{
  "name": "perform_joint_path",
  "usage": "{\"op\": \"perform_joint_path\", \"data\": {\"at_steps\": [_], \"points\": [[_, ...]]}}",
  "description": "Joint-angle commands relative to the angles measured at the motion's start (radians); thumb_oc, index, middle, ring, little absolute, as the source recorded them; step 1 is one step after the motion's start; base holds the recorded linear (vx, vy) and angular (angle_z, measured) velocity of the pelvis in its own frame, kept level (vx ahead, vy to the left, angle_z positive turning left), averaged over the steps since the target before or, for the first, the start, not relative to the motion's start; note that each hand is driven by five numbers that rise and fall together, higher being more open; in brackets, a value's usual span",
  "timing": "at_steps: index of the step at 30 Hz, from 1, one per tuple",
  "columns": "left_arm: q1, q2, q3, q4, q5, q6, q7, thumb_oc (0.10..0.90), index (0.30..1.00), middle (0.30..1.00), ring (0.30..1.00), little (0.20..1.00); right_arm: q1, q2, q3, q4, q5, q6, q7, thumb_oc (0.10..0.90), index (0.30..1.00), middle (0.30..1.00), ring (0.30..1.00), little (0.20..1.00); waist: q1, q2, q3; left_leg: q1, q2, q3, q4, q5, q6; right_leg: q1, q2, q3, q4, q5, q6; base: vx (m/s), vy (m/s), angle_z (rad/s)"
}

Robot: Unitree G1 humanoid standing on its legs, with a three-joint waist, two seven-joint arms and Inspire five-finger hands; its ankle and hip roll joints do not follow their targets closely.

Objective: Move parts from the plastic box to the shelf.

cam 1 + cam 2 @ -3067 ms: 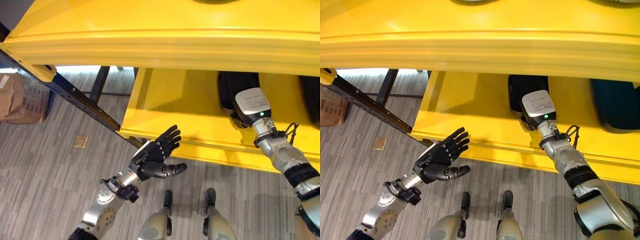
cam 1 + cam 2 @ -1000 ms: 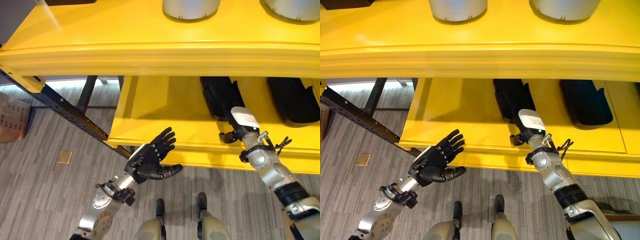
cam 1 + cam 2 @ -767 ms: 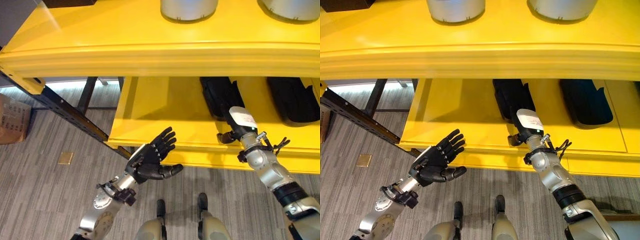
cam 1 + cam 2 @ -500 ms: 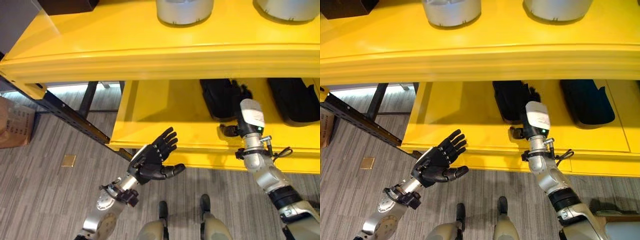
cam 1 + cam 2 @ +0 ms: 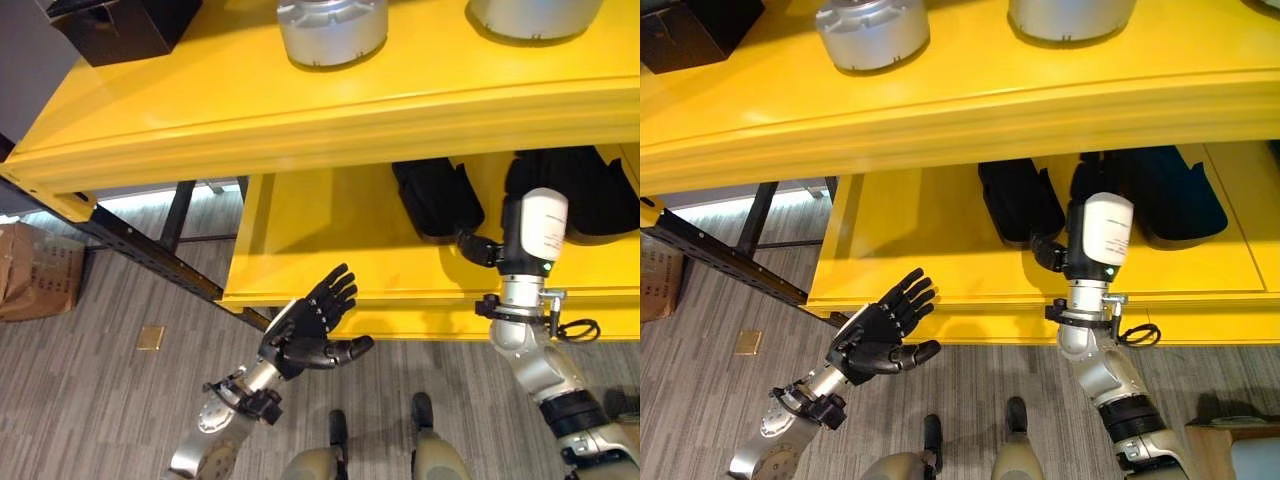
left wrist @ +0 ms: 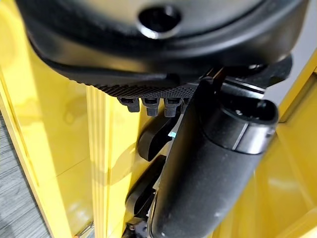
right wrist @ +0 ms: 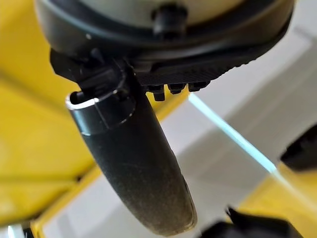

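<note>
Two black parts lie on the lower yellow shelf (image 5: 330,270): one (image 5: 435,197) near the middle, another (image 5: 585,190) to its right. My right hand (image 5: 540,230) stands upright at the shelf's front edge, between the two parts and just in front of them. Its thumb (image 5: 478,248) sticks out towards the middle part. In the right wrist view the thumb (image 7: 133,163) is straight and the hand holds nothing. My left hand (image 5: 310,325) hovers open, palm inward, below and in front of the shelf's left corner.
On the upper yellow shelf (image 5: 300,110) stand two silver cylinders (image 5: 332,28) (image 5: 535,15) and a black box (image 5: 125,25) at the far left. A dark steel rack beam (image 5: 140,250) runs diagonally under the shelf. A cardboard box (image 5: 35,285) sits on the floor at left.
The camera has tilted up, showing more of the upper shelf. My right hand has drawn back from the middle black part and turned upright. The left hand has stayed open.
</note>
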Motion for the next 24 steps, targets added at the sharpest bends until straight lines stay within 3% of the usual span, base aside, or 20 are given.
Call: {"op": "perform_joint_path", "data": {"at_steps": [1,15,24], "points": [[-0.019,-0.037,-0.016,-0.116,-0.005,-0.119,-0.009,0.9,1.0,1.0,1.0,1.0,-0.063,-0.01,-0.032,-0.067,0.077,-0.047,-0.024,0.9,1.0,1.0,1.0,1.0,0.009,-0.036,-0.089,0.015,0.013,0.022,0.038,-0.068,-0.004,0.04,-0.046,-0.015,0.056,-0.119,0.016,0.0,0.0,0.0],[-0.011,-0.036,-0.012,-0.102,-0.011,-0.12,-0.02,0.9,1.0,1.0,1.0,1.0,-0.069,-0.012,-0.017,0.046,0.246,-0.051,0.143,0.9,1.0,1.0,1.0,1.0,0.012,-0.035,-0.094,0.026,0.015,0.022,0.03,-0.062,-0.004,0.047,-0.048,-0.02,0.052,-0.117,0.013,0.01,-0.002,0.0],[-0.012,-0.038,-0.013,-0.105,-0.009,-0.112,-0.021,0.9,1.0,1.0,1.0,1.0,-0.092,-0.014,-0.011,0.085,0.29,-0.026,0.184,0.9,1.0,1.0,1.0,1.0,0.018,-0.036,-0.088,0.023,0.017,0.019,0.032,-0.06,-0.006,0.043,-0.049,-0.029,0.06,-0.119,0.011,0.0,-0.001,0.0]]}}
